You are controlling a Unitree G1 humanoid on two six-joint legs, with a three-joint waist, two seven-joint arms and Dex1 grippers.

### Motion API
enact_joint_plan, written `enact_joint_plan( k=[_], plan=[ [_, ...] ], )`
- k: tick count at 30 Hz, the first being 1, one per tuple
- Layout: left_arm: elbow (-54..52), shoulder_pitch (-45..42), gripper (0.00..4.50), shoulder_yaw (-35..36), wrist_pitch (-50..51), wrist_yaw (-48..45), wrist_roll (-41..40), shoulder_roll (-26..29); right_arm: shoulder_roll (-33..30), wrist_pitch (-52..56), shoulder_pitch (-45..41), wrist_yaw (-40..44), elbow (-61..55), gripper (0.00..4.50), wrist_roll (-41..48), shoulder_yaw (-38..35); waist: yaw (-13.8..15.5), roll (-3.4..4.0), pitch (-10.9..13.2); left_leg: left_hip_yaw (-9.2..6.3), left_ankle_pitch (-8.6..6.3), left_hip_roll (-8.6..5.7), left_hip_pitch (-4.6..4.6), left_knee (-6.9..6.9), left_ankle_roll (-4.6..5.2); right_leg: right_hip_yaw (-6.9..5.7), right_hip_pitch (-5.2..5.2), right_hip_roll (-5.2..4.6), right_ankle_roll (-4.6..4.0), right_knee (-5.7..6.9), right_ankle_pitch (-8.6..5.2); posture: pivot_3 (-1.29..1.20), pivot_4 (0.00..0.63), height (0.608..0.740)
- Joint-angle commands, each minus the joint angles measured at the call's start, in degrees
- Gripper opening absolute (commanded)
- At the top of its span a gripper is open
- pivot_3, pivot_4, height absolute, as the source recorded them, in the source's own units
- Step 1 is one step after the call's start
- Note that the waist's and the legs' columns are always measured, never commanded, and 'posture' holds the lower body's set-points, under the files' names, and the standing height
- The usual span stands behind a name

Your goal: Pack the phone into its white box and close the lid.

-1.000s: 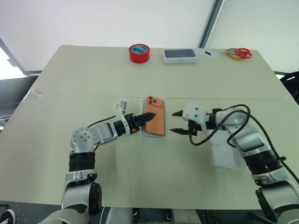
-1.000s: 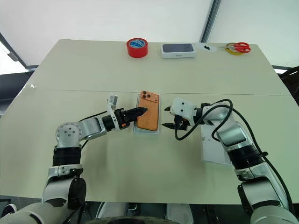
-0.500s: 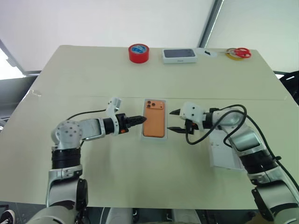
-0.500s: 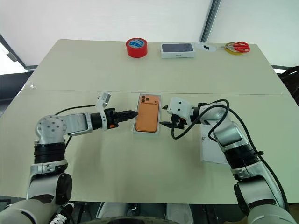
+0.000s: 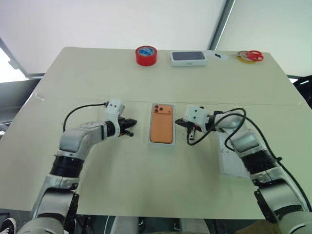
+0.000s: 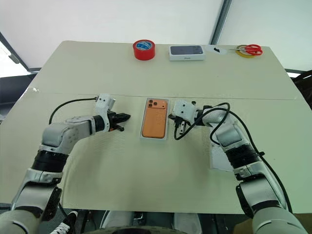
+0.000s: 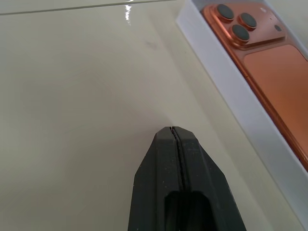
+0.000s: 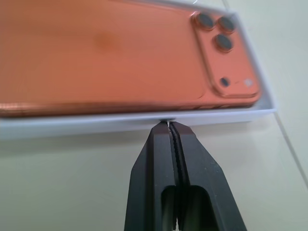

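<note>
The pale beige surface (image 5: pixel 97 78) carries a shallow white cardboard box (image 5: pixel 161 143) at centre. A white cardboard lid (image 5: pixel 233 161) lies at four o'clock. At twelve o'clock sit a red tape roll (image 5: pixel 146 55), a dark-topped white box (image 5: pixel 188 58) and red-handled scissors (image 5: pixel 250 56).

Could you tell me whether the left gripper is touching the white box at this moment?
No, in the left wrist view the left gripper sits shut over bare table, with a clear gap to the white box.

right gripper (image 8: pixel 170 126): jaws pressed together | tip at the white box (image 8: pixel 144 123) wall | the phone (image 8: pixel 110 57) inside
</note>
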Motion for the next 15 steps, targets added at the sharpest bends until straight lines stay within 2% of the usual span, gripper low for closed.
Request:
enact_joint_plan(
  k=[1,8,15],
  plan=[
    [2.0,-0.9,0.00,-5.3,-0.5,-4.9,2.8,-1.7,-0.6,-1.8,-0.2,-0.6,0.1,0.07,-0.9,-0.5,-0.1,-0.01,0.0,0.01,0.00,-0.01,0.00,0.00,0.00,0.00,0.00,-0.01,0.00,0.00,0.00,0.00,0.150,0.730],
    [1.6,-2.6,0.00,-7.7,3.1,-11.5,2.3,-6.3,-3.0,0.8,3.4,3.4,-7.5,0.07,2.2,-2.2,0.6,0.00,0.0,-0.02,0.00,0.00,0.01,0.03,0.01,0.00,0.04,0.00,0.01,0.01,0.00,0.00,0.150,0.730],
    [3.4,-5.1,0.00,-9.7,3.9,-16.8,2.8,-13.4,-12.8,4.8,12.0,8.6,-18.0,0.07,6.1,-7.5,1.8,0.00,0.0,-0.05,-0.06,-0.06,0.00,0.15,0.12,-0.03,0.15,-0.08,0.02,-0.02,0.00,0.00,0.150,0.730]
  ],
)
